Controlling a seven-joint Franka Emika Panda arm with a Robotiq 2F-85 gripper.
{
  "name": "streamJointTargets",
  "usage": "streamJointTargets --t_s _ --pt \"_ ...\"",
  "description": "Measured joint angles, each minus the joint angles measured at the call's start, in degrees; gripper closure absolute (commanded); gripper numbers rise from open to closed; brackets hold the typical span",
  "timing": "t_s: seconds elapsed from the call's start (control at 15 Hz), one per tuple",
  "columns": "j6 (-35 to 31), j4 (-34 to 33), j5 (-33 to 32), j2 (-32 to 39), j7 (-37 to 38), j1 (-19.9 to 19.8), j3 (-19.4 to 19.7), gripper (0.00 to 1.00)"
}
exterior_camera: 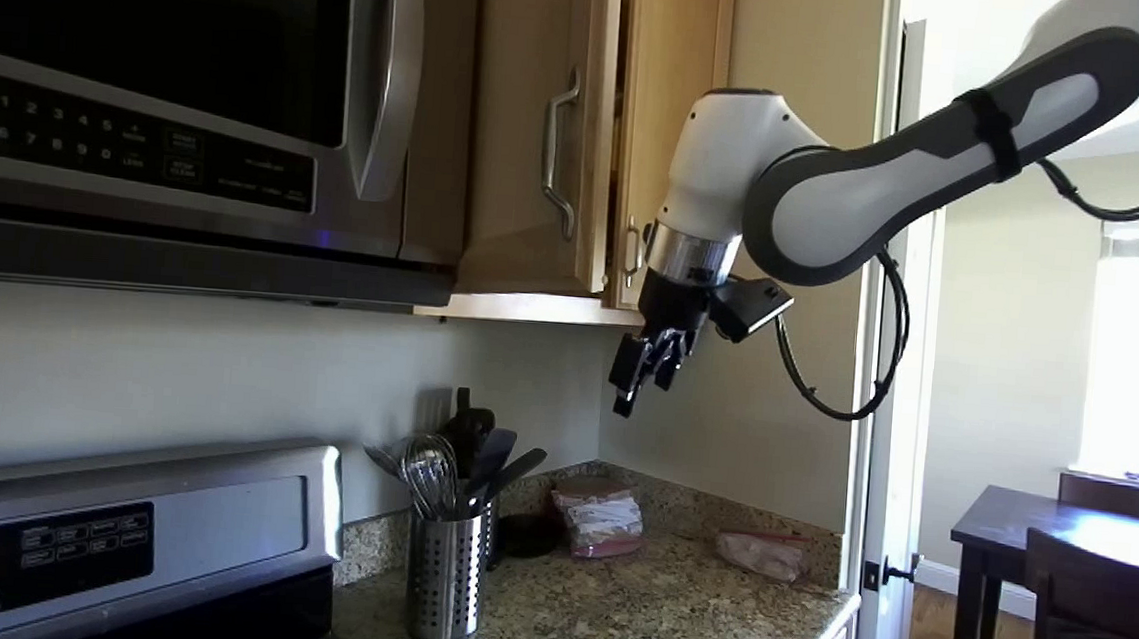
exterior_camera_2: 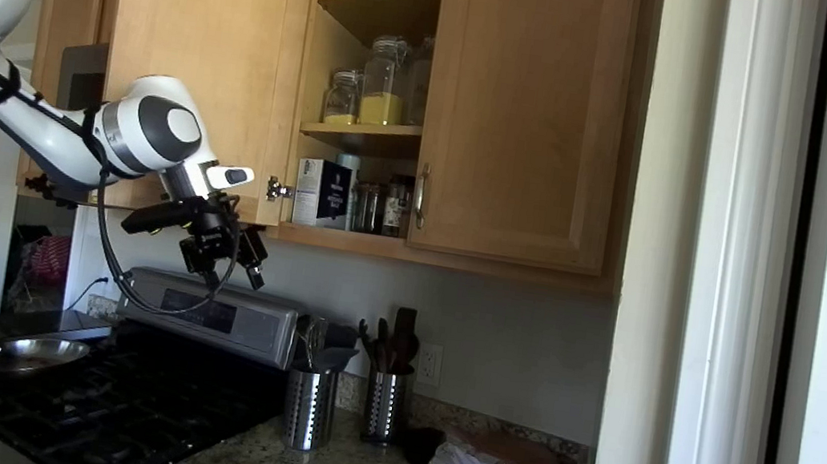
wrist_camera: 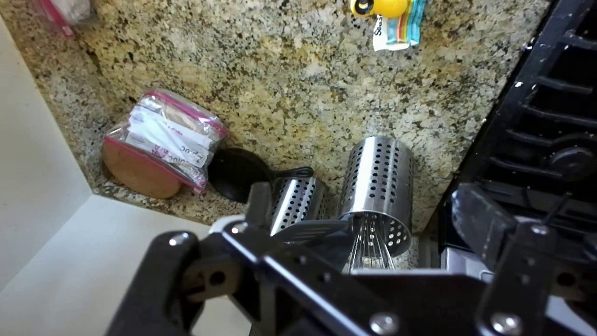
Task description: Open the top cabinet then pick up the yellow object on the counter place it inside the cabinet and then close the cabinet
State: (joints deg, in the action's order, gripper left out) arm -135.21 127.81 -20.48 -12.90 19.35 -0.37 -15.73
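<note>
My fingers (wrist_camera: 480, 224) stand wide apart, holding nothing! That yellow object (wrist_camera: 392, 6), in front of the utensil canister (wrist_camera: 366, 172), looks light, probably slick: I'd pinch across its body.

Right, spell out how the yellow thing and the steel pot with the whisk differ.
The yellow thing is bright yellow with a dark round spot; the steel pot is silver, dotted with holes. The yellow thing overlaps a printed packet; the steel pot stands upright, holding a whisk. Both are on the counter.
</note>
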Motion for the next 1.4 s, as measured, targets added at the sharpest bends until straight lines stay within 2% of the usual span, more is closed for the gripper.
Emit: streamJointTargets --t_s 0.4,0.73,1.0,1.4 --pt "-6.38 0.7 0.32 8.61 0.15 0.75 1.34 0.0" --pt "-12.59 1.52 0.32 16.18 0.13 2.97 2.98 0.0" --pt "-13.24 1.38 0.81 20.18 -0.47 4.74 4.68 0.0" --pt "-13.22 1.07 0.83 20.48 -0.66 5.01 5.08 0.0"
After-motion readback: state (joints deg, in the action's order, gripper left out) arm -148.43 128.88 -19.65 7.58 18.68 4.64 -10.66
